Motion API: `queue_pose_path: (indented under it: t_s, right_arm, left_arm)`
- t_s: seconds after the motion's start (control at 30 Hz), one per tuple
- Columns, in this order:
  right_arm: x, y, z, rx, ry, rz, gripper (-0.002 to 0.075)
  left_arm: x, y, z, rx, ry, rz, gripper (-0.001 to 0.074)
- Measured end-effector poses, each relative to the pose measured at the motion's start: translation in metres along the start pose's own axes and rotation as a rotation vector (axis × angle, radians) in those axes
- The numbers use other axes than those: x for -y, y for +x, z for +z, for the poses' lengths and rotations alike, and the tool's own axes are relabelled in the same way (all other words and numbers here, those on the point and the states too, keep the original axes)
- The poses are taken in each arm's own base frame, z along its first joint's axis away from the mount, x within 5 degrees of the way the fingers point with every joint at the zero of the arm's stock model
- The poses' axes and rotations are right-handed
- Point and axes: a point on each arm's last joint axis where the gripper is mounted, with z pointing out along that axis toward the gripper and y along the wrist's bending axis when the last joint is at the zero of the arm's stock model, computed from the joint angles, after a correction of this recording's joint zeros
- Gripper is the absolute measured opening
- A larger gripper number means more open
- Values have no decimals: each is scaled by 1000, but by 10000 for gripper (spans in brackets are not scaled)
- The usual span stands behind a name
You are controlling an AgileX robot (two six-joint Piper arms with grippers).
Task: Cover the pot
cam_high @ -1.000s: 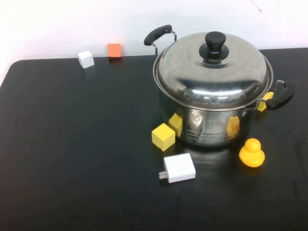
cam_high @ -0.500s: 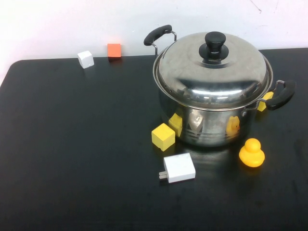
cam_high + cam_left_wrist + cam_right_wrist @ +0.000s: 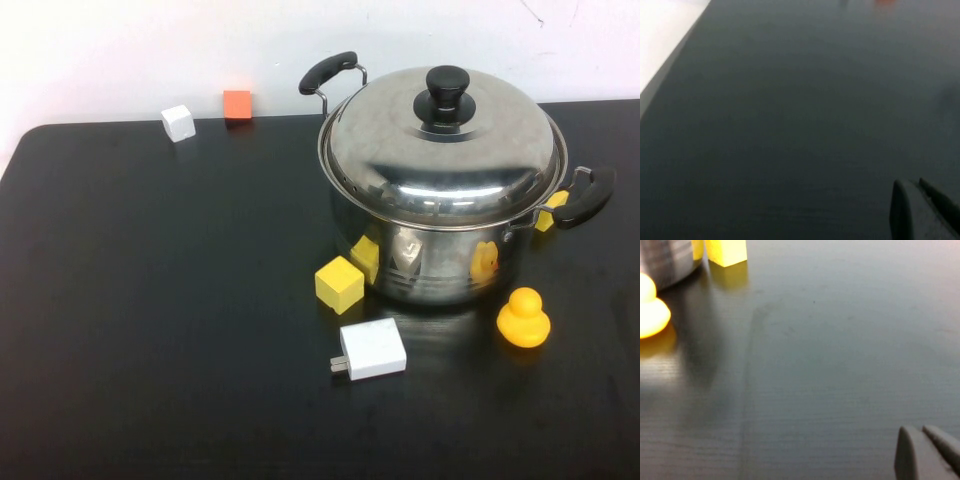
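The pot (image 3: 440,262) is a large shiny steel pot with two black side handles (image 3: 328,71), standing at the right middle of the black table (image 3: 150,300). The domed steel lid (image 3: 440,150) with a black knob (image 3: 446,95) sits on its rim and covers it. Neither gripper shows in the high view. My left gripper (image 3: 915,192) is shut and empty, low over bare table at the left. My right gripper (image 3: 919,435) is shut and empty, low over the table, apart from the pot (image 3: 665,260).
A yellow block (image 3: 339,283), a white charger (image 3: 372,349) and a yellow duck (image 3: 524,318) lie in front of the pot. A white cube (image 3: 178,122) and an orange cube (image 3: 237,104) sit at the back edge. Another yellow block (image 3: 548,212) lies behind the right handle.
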Motion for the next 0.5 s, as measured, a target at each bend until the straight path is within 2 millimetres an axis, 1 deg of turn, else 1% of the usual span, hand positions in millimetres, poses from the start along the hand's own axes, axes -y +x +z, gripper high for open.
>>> queue_pose_path:
  t_s: [0.13, 0.5]
  right_arm:
    - [0, 0, 0, 0, 0, 0, -2]
    - [0, 0, 0, 0, 0, 0, -2]
  left_arm:
    - [0, 0, 0, -1, 8, 26, -1]
    - [0, 0, 0, -1, 8, 30, -1]
